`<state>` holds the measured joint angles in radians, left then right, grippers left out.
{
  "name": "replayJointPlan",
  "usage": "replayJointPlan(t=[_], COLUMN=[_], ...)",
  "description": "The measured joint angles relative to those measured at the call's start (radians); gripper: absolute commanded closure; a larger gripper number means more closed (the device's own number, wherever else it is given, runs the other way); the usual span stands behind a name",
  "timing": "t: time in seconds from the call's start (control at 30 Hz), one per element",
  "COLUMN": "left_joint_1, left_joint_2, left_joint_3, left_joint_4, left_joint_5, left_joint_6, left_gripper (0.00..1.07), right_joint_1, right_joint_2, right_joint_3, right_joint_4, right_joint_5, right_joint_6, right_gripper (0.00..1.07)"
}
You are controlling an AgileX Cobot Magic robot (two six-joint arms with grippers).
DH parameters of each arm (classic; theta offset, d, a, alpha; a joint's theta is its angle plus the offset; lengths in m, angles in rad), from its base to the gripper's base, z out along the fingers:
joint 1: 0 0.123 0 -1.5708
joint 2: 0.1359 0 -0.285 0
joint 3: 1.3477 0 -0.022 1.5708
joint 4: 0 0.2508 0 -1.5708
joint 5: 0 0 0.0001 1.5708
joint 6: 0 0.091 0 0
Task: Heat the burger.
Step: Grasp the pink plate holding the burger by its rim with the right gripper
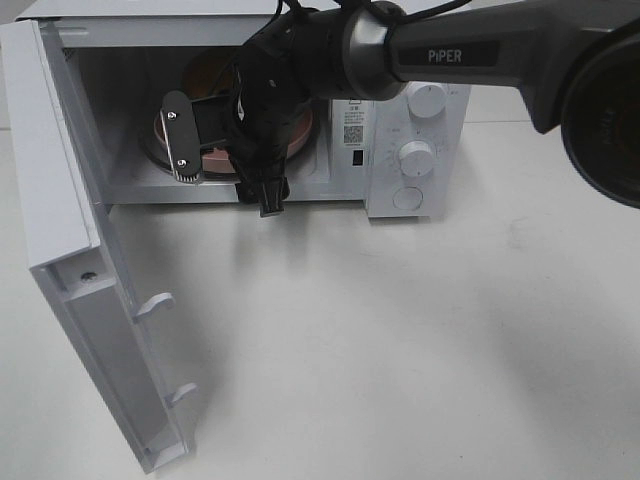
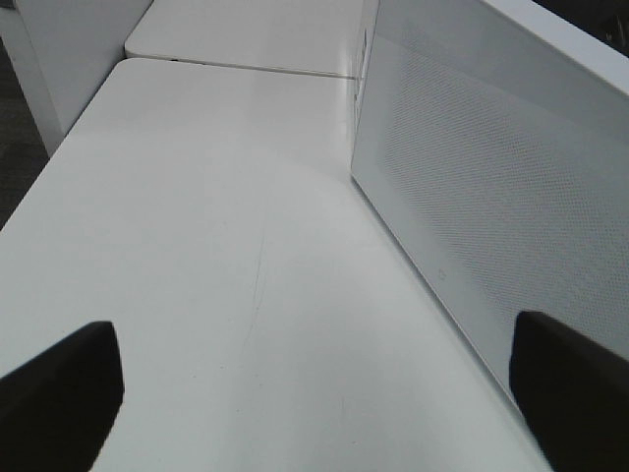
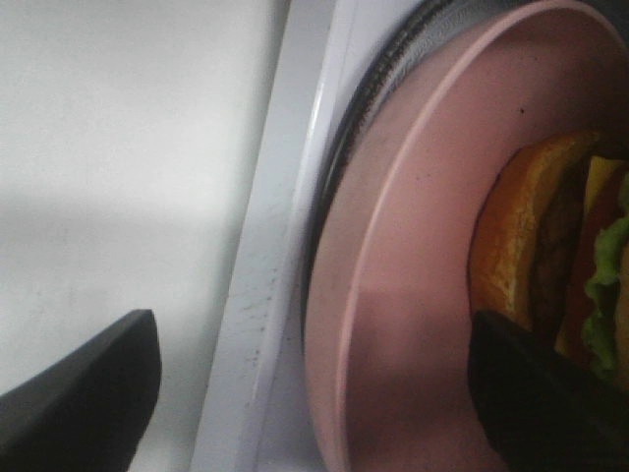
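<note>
Two claws gape wide, both empty: left claw (image 2: 314,364) over the table (image 2: 197,197) beside the microwave (image 2: 472,167), right claw (image 3: 313,334) inside it, astride the rim of the pink plate (image 3: 413,295) where the burger (image 3: 536,246) sits, cropped up close and visible from above at the end of the arm (image 1: 520,50) marked "PiPER"; panel label (image 1: 354,132) unreadable.

Burger (image 3: 536,251): golden-brown bun, brown patty, yellow cheese, frilly green lettuce; layers seen edge-on, only partly in view; sits on pink plate (image 3: 413,295), inward of its rim; plate inside open microwave (image 1: 445,125).
</note>
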<state>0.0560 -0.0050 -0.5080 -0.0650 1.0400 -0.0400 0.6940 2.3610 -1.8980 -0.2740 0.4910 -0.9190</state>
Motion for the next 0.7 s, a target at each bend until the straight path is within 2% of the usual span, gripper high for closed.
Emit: replayJointPlan(t=[0.27,0.33,0.37,0.43,0.47,0.5,0.53,0.57,0.6,0.63,0.67,0.7], left_joint_1=[0.0,0.0,0.0,0.0,0.0,0.0,0.0,0.0,0.0,0.0,0.0,0.0], left_joint_2=[0.0,0.0,0.0,0.0,0.0,0.0,0.0,0.0,0.0,0.0,0.0,0.0], left_joint_3=[0.0,0.0,0.0,0.0,0.0,0.0,0.0,0.0,0.0,0.0,0.0,0.0], left_joint_4=[0.0,0.0,0.0,0.0,0.0,0.0,0.0,0.0,0.0,0.0,0.0,0.0], left_joint_5=[0.0,0.0,0.0,0.0,0.0,0.0,0.0,0.0,0.0,0.0,0.0,0.0], left_joint_6=[0.0,0.0,0.0,0.0,0.0,0.0,0.0,0.0,0.0,0.0,0.0,0.0], left_gripper=[0.06,0.06,0.06,0.06,0.06,0.06,0.06,0.06,0.06,0.06,0.06,0.06], right_joint_1=[-0.026,-0.033,-0.033,-0.036,-0.036,-0.036,-0.036,-0.036,-0.036,-0.036,-0.036,-0.036], right_joint_2=[0.06,0.079,0.079,0.083,0.083,0.083,0.083,0.083,0.083,0.083,0.083,0.083], right_joint_3=[-0.06,-0.079,-0.079,-0.086,-0.086,-0.087,-0.087,-0.087,-0.087,-0.087,-0.087,-0.087], right_joint_4=[0.001,0.003,0.003,0.003,0.003,0.003,0.003,0.003,0.011,0.011,0.019,0.033], right_joint_5=[0.005,0.012,0.012,0.015,0.015,0.015,0.014,0.014,0.015,0.015,0.015,0.02], right_joint_6=[0.0,0.001,0.001,0.001,0.001,0.001,0.001,0.001,0.001,0.001,0.001,-0.003], right_gripper=[0.3,0.38,0.38,0.63,0.63,0.7,0.84,0.84,0.92,0.92,1.03,1.07])
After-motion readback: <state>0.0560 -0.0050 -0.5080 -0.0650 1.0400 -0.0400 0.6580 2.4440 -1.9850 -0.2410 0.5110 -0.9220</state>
